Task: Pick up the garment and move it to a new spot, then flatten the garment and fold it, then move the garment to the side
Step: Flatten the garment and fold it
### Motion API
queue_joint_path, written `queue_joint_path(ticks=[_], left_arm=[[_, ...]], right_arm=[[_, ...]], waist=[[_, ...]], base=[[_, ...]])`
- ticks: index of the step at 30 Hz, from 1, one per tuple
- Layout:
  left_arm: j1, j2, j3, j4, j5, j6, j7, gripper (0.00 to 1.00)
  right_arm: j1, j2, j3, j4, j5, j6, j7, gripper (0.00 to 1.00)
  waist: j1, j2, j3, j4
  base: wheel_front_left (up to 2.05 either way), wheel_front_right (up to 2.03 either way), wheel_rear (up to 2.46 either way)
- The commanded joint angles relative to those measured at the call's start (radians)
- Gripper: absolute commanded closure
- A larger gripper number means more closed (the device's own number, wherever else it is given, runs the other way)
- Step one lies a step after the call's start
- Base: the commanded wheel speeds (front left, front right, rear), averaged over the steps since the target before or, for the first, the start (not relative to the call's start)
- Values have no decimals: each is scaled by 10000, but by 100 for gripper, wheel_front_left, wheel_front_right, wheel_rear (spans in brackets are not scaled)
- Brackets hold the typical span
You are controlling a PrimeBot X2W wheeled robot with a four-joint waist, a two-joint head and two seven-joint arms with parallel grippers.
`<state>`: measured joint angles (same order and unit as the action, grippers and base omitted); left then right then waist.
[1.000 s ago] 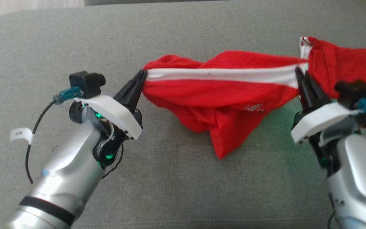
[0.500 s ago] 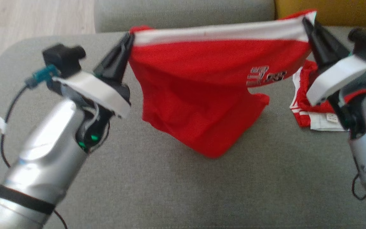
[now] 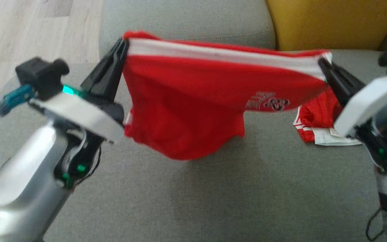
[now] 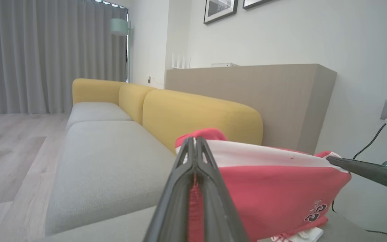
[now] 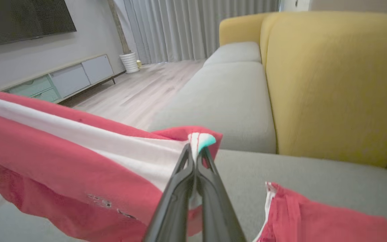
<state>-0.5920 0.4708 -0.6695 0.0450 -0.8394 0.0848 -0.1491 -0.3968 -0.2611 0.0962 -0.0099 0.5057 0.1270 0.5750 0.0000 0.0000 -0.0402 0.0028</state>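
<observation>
Head view: both grippers pinched fully closed on the red shorts (image 3: 186, 101). L gripper (image 3: 122, 45) has one end of the white stripe and R gripper (image 3: 321, 62) the other, so the stripe runs taut btwn them. The rest hangs bunched in the air over the grey sofa seat (image 3: 213, 201). Can't tell if the low hem clears the cushion. A second red garment (image 3: 317, 116) lies on the seat just beside my R gripper.

Risks, as I judge them:
- R wrist view shows only a small corner of cloth past my tips, so the grip is thin. If the arms spread any more, it could slip out.
- The hanging part is crumpled, so setting it down as is would likely trap folds.
- If I carry it toward the R, the hem could snag the other garment.
- The seat edge is near my L arm. Set down too far L and the cloth spills to the floor.
</observation>
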Motion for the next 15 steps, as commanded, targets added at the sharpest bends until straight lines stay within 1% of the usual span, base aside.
queue_joint_path(ticks=[1, 2, 5, 8, 10, 12, 15], left_arm=[[-258, 764, 832, -894, -205, 351, 191, 100], [-258, 764, 832, -894, -205, 351, 191, 100], [-124, 1285, 1073, -1821, -323, 703, 668, 100], [-559, 1587, 1244, -2232, -308, 843, 1118, 100], [-1119, 1588, 1294, -2182, -345, 741, 1395, 100], [-1894, 1464, 1357, -1781, -389, 542, 1599, 100], [-3335, 1226, 1487, -679, -301, 164, 1702, 100]], right_arm=[[-53, 168, -433, -1010, 134, 37, 841, 100], [-53, 168, -433, -1010, 134, 37, 841, 100], [127, 442, -952, -2029, -5, 37, 2041, 100], [-364, 668, -1110, -2623, -374, 37, 2836, 100], [-1039, 914, -1089, -2595, -464, 37, 3168, 100], [-2039, 1152, -1086, -2209, -607, 37, 3276, 100], [-3921, 1357, -798, -1125, -856, 37, 2857, 100]], waist=[[0, 0, 105, -31], [0, 0, 105, -31], [0, 0, 411, -33], [0, 0, 988, -21], [0, 0, 1536, -13], [0, 0, 2146, 4], [0, 0, 3073, -20]], base=[[0, 0, 0], [0, 0, 0], [0, 0, 0], [0, 0, 0], [0, 0, 0], [0, 0, 0], [0, 0, 0]])
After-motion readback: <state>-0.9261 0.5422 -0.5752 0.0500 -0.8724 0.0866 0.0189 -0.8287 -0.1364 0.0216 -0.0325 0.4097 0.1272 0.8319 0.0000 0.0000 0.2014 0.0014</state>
